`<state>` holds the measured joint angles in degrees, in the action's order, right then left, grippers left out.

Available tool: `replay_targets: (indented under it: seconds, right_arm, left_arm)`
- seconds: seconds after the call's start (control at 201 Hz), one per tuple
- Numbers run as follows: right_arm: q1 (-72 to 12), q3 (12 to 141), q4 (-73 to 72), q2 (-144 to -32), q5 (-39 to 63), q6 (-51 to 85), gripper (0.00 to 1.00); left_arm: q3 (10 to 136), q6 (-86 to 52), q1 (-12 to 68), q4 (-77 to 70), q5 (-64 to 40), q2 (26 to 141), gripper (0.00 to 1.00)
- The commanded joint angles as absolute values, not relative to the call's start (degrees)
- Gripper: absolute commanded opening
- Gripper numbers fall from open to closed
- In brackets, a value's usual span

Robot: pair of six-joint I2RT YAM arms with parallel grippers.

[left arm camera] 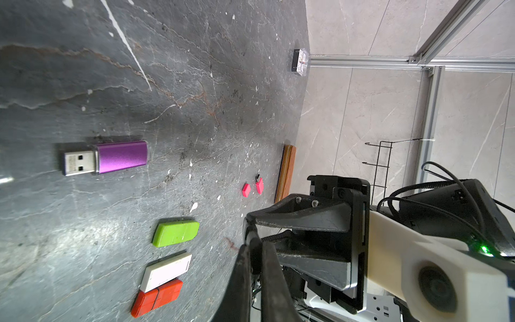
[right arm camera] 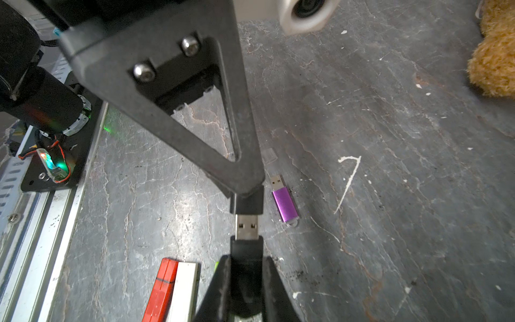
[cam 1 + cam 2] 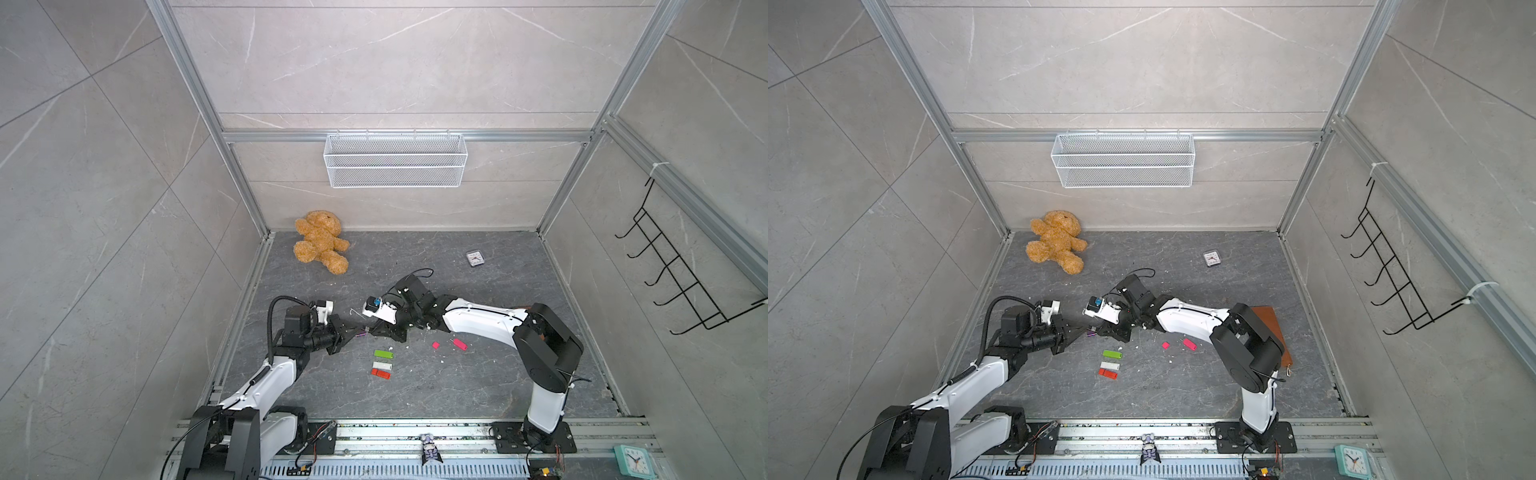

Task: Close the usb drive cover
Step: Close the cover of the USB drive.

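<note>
In the right wrist view my right gripper [image 2: 246, 267] is shut on a black usb drive [image 2: 246, 251]. Its bare metal connector [image 2: 246, 227] points at a black cover [image 2: 246, 205]. That cover is pinched in my left gripper, whose fingers [image 2: 239, 167] come in from the opposite side. The cover's mouth sits right at the connector's tip, in line with it. In the left wrist view the left gripper [image 1: 252, 251] is shut with the dark cover between its tips. Both top views show the two grippers meeting above the floor, left gripper [image 3: 353, 330] facing right gripper [image 3: 376, 330].
A purple drive [image 2: 282, 202] with a bare connector lies just below the grippers, a clear cap [image 2: 269, 155] near it. Green [image 3: 383, 354], white [image 3: 382, 366] and red [image 3: 380, 374] capped drives lie nearby. A pink drive [image 3: 460, 344], pink cap [image 3: 435, 345], teddy bear [image 3: 321, 241], clock [image 3: 473, 258] and brown wallet [image 3: 1273, 332] lie around.
</note>
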<state>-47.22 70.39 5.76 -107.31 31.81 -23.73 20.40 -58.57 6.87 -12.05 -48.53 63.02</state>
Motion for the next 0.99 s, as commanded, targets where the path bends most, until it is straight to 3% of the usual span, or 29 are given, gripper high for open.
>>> replay_targets:
  seconds: [0.0,0.987]
  right_arm:
    - [-47.3,71.81,5.33,-107.93,33.19,-22.96,0.12]
    - [-47.02,73.37,2.99,-108.4,39.24,-19.06,0.13]
  left_arm:
    - [20.48,-59.07,7.21,-14.02,-50.38,62.17,0.0]
    - [18.73,-59.81,7.66,-16.62,-52.2,62.26,0.0]
